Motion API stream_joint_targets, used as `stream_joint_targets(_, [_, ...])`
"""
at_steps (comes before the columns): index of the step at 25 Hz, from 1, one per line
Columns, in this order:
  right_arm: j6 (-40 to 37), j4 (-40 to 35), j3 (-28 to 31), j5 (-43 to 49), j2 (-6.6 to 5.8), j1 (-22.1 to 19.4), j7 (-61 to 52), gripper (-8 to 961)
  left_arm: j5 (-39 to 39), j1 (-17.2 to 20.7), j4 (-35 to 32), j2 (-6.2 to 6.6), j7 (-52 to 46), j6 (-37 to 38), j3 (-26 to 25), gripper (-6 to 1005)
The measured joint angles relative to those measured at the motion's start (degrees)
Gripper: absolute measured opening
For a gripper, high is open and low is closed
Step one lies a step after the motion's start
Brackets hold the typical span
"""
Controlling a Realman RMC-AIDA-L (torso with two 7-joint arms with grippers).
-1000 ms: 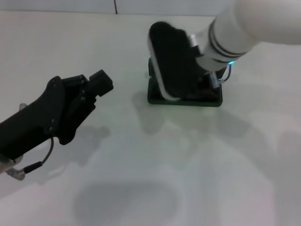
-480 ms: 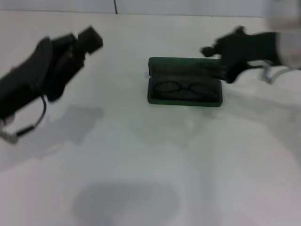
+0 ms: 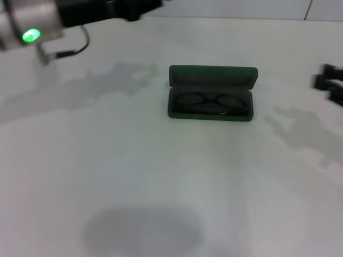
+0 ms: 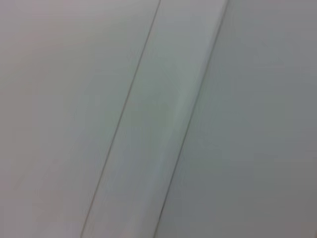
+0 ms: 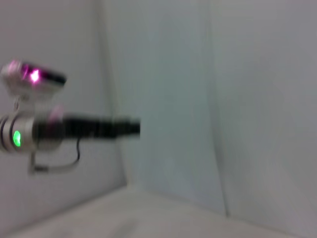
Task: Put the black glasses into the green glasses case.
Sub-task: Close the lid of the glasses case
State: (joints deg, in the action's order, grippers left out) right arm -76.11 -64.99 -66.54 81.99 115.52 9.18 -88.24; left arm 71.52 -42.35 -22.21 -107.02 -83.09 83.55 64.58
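Both arms were well clear of the work: the left gripper point(image 3: 134, 6) showed only as a dark shape at the top edge of the head view, left of centre, beyond a wrist with a green light, and the right gripper point(image 3: 329, 83) as dark blocks at the right edge; for neither could I tell how its fingers stood or whether they held anything, though nothing was seen in them. The black glasses point(image 3: 210, 102) lay folded inside the green glasses case point(image 3: 211, 93), which sat with its lid raised toward the far side, on the far half of the table point(image 3: 161, 176). The placing looked done, so the risks were small and mostly hypothetical. If the lid were to be shut, a temple arm riding high over the rim could be pinched or bent, and whether one did so was too fine to tell. A light case on a smooth top could also skid if an arm brushed it on a return pass. The table was a plain pale surface with soft shadows and no other objects in view. Beyond it stood a pale wall point(image 4: 74, 99) with a thin vertical seam, which was all the left wrist view showed; the right wrist view showed the left arm across pale walls.
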Motion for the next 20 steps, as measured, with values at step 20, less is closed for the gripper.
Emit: stream_joint_targets(20, [-8.4, 28.1, 19.8, -3.2, -0.20, 5.4, 11.9, 329, 24.7, -9.1, 0.1, -10.38, -4.5, -27.6, 0.1, 300])
